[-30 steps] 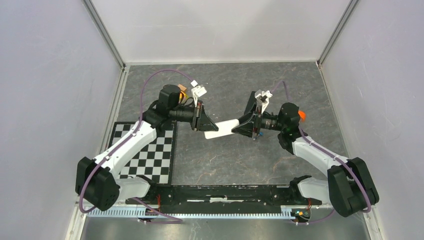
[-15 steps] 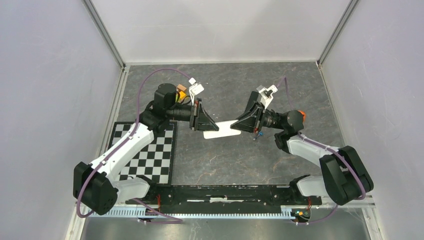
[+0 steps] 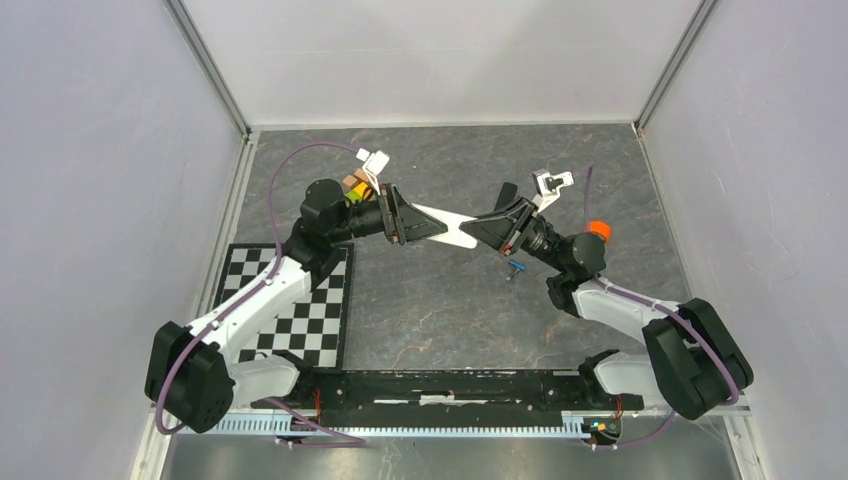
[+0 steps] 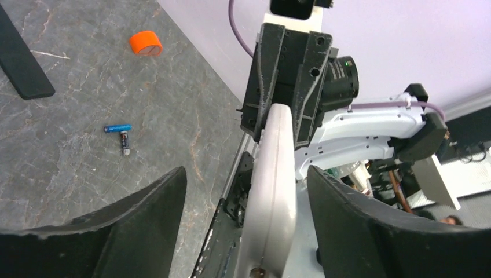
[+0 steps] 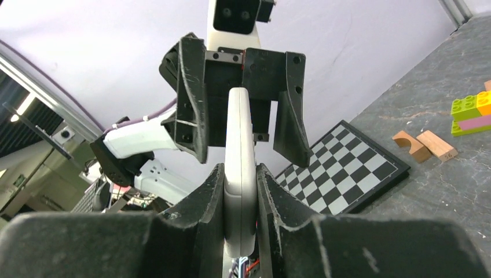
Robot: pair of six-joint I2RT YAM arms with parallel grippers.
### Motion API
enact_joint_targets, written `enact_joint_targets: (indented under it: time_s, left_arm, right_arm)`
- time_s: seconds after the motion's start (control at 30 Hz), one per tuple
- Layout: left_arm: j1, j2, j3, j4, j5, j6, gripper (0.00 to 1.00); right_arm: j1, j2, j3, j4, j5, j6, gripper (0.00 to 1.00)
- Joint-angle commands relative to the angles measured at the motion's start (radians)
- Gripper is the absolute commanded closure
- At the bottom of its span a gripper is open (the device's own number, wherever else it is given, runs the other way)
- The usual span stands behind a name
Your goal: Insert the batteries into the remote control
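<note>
The white remote control [image 3: 447, 228] hangs in the air between my two grippers, seen edge-on in both wrist views. My right gripper [image 5: 240, 172] is shut on one end of the remote control [image 5: 239, 145], both pads pressed flat on its faces. My left gripper [image 4: 246, 174] stands open around the other end of the remote control [image 4: 272, 185], with a gap on each side. The batteries lie on the table below: a blue one [image 4: 117, 128] and a darker one [image 4: 124, 143] beside it, also the batteries [image 3: 516, 266] under my right gripper [image 3: 482, 230].
An orange round cap [image 4: 145, 43] and a slim black bar [image 4: 23, 63] lie on the grey table to the right. A checkerboard mat [image 3: 300, 310] lies at the left, with wooden blocks [image 5: 425, 145] and coloured bricks [image 5: 472, 113] beyond it.
My right gripper has shut on the remote control, then my left gripper has opened and let go. Both grippers and the remote control have moved toward the back of the table.
</note>
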Motion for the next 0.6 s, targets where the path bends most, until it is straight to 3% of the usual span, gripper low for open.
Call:
enact_joint_targets:
  time_s: [0.0, 0.1, 0.3, 0.4, 0.57]
  left_arm:
    - [-0.005, 0.017, -0.026, 0.176, -0.057, -0.13, 0.23]
    - [-0.004, 0.02, -0.049, 0.22, -0.092, -0.163, 0.36]
    - [-0.005, 0.049, -0.14, 0.507, -0.144, -0.323, 0.45]
    - [-0.008, 0.079, -0.14, 0.554, -0.121, -0.357, 0.48]
    - [-0.017, 0.107, -0.185, 0.693, -0.154, -0.439, 0.43]
  right_arm:
    - [0.014, 0.013, -0.014, 0.085, 0.113, 0.032, 1.0]
    - [0.015, 0.02, -0.035, 0.104, 0.135, 0.038, 1.0]
    - [0.032, 0.037, -0.062, 0.129, 0.205, 0.056, 1.0]
    - [0.041, 0.06, -0.074, 0.185, 0.236, 0.084, 1.0]
    - [0.058, 0.101, -0.095, 0.27, 0.306, 0.153, 1.0]
